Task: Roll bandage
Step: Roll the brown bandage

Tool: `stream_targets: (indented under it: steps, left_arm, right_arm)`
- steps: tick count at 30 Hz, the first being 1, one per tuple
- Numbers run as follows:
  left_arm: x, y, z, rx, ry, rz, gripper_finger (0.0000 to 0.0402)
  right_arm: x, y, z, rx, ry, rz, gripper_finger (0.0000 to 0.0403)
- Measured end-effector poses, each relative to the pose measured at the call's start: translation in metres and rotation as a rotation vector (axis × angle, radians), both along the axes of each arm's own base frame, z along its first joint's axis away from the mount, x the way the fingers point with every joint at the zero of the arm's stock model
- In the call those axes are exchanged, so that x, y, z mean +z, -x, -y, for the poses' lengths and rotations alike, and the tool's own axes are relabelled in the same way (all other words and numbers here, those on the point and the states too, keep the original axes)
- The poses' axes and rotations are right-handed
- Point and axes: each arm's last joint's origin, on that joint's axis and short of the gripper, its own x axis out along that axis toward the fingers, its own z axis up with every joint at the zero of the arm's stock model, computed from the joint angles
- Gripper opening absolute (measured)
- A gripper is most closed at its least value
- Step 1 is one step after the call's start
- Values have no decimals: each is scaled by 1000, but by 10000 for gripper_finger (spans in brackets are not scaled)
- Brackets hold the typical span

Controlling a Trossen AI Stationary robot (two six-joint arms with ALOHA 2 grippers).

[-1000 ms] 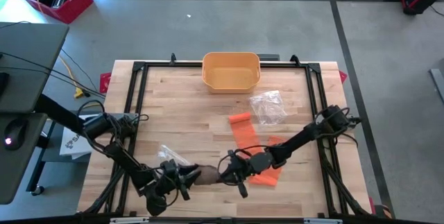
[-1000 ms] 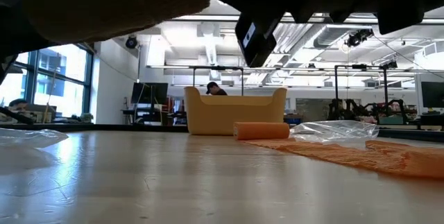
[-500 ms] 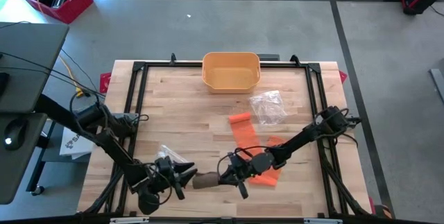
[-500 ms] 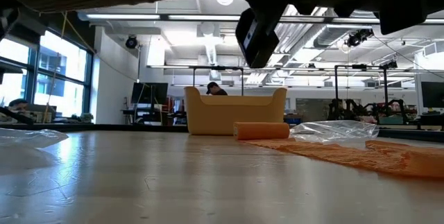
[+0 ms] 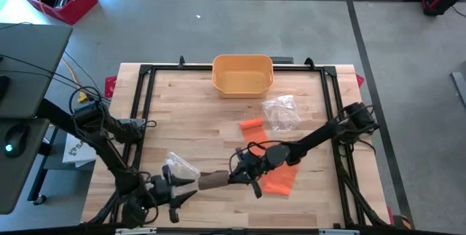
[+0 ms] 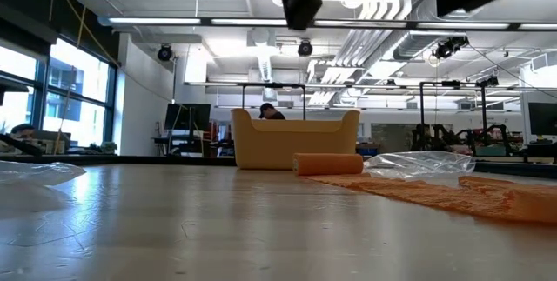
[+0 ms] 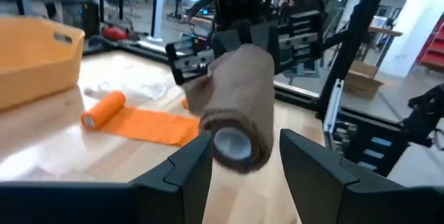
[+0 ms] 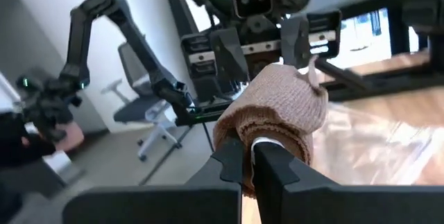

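Observation:
A brown bandage roll [image 5: 212,181] hangs above the table's near middle, between my two grippers. My right gripper [image 5: 234,175] is shut on its right end. My left gripper [image 5: 183,188] is open at the roll's left end [image 7: 232,144]. Its two fingers [image 7: 191,172] stand on either side of that end, and no touch shows. An orange bandage [image 5: 271,158] lies partly unrolled on the table, with its rolled end [image 5: 251,124] toward the far side. My right gripper pinches the edge of the roll's right end [image 8: 239,137] between its two shut fingers, beside the pale core [image 8: 267,143]. The fingers come level from the table's right and point along the roll. The roll sticks out about level toward my left gripper, lifted clear of the table.
A yellow bin [image 5: 242,73] stands at the far middle edge. One clear plastic wrapper [image 5: 280,111] lies beside the orange bandage, another [image 5: 180,166] near my left gripper. A black frame [image 5: 145,97] runs around the table top.
Both grippers have risen, and the brown roll has gone up out of the low view. My left gripper has drawn back along the roll toward the table's near left corner and has rolled about its own line. The roll stays in my right gripper.

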Motion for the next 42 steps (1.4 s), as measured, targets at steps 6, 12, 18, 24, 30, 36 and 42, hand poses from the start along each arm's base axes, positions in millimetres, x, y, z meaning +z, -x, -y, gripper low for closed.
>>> stream_targets:
  steps: [6, 12, 18, 24, 30, 36, 42]
  left_arm:
    - [15, -14, -2, -51, -87, -2, 161]
    - [35, -28, -4, -189, -200, 62, 161]
    - [42, -36, -10, -205, -297, 89, 161]
    - [48, -49, -20, -227, -377, 128, 158]
    - [55, -51, -24, -212, -446, 168, 138]
    - [55, -56, -30, -150, -370, 163, 118]
    - [55, -62, -37, -98, -284, 168, 111]
  right_arm:
    - [34, 12, 11, 70, 133, 26, 0]
    - [64, 26, 31, 175, 207, 59, 0]
    - [87, 35, 43, 232, 213, 149, 0]
    - [90, 35, 48, 219, 212, 154, 0]
    - [89, 35, 48, 220, 205, 138, 0]
    - [89, 34, 49, 179, 214, 143, 0]
    - [89, 34, 51, 163, 216, 142, 0]
